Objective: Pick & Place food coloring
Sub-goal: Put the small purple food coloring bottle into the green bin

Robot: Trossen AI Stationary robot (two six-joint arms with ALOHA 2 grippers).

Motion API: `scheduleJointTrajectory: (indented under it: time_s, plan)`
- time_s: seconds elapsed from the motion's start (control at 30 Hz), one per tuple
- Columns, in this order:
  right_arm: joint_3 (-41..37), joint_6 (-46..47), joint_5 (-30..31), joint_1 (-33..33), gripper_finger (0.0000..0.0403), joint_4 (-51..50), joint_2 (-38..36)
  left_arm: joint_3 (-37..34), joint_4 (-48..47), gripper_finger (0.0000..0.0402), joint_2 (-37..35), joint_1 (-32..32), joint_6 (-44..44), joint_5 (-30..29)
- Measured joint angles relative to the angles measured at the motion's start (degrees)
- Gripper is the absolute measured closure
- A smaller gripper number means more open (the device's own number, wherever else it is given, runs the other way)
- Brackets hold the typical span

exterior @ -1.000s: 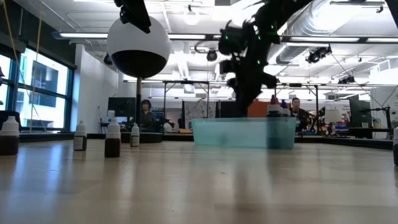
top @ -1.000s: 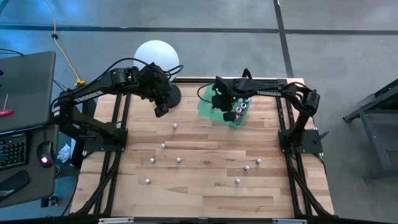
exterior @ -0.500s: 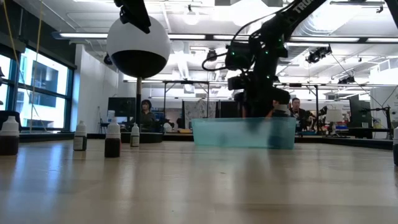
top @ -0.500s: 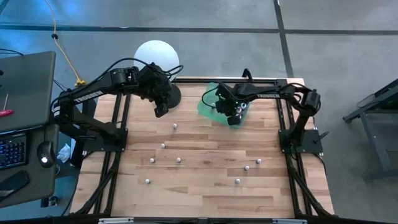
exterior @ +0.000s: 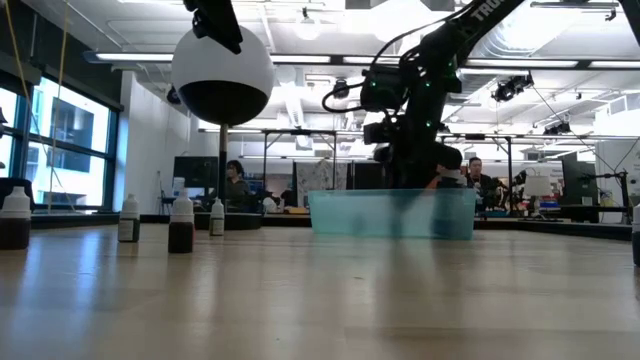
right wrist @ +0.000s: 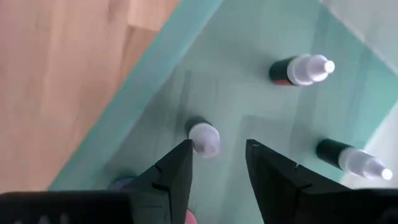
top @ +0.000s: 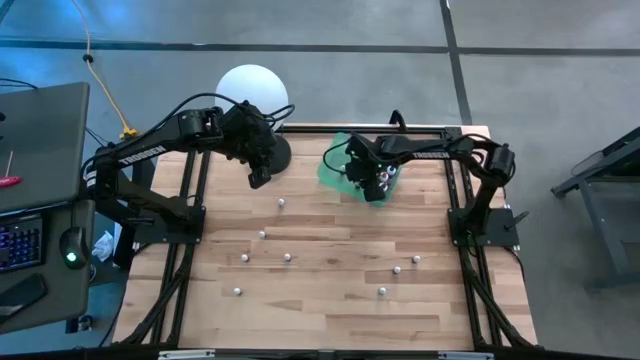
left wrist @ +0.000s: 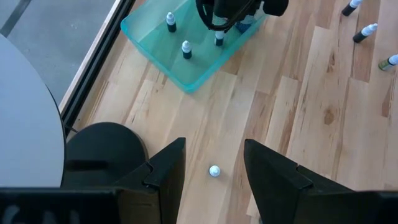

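Note:
The food coloring is several tiny white-capped bottles. Some stand scattered on the wooden table (top: 330,300), such as one bottle (top: 281,203). Others stand in the teal bin (top: 335,170) at the far middle. My right gripper (right wrist: 217,149) is down inside the bin, open. A dark bottle (right wrist: 202,138) stands upright on the bin's floor just beyond its fingertips, close to one finger. My left gripper (left wrist: 214,142) hangs open above the table beside the lamp's base, over a lone bottle (left wrist: 214,170) far below it.
A white globe lamp (top: 252,85) on a black round base (top: 275,155) stands at the far left, close to my left arm. Two more bottles (right wrist: 298,70) (right wrist: 348,158) stand in the bin near my right gripper. The bin's walls (exterior: 392,213) surround that gripper.
My right gripper has gone down into the teal bin, still pointing steeply downward.

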Motion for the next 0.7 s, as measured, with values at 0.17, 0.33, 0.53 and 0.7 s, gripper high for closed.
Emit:
scheduleJointTrajectory:
  time_s: [0.17, 0.33, 0.53, 0.7]
  plan:
    - [5.80, 0.16, 3.98, 4.01, 0.0254, -5.58, -0.43, 0.00, -0.02, 0.0241, 0.00, 0.00, 0.00, 0.00]
    - [15.37, 7.14, 3.74, 10.55, 0.0265, -15.79, -0.43, 0.00, 0.00, 0.0241, 0.00, 0.00, 0.00, -0.02]
    - [23.80, 19.60, 1.24, 22.07, 0.0280, -27.05, -0.57, 0.00, -0.12, 0.0241, -0.01, 0.00, 0.00, 0.00]
    - [22.15, 33.24, -1.51, 31.31, 0.0283, -35.35, -0.57, 0.00, -1.98, 0.0241, -0.02, 0.00, -0.02, 0.00]
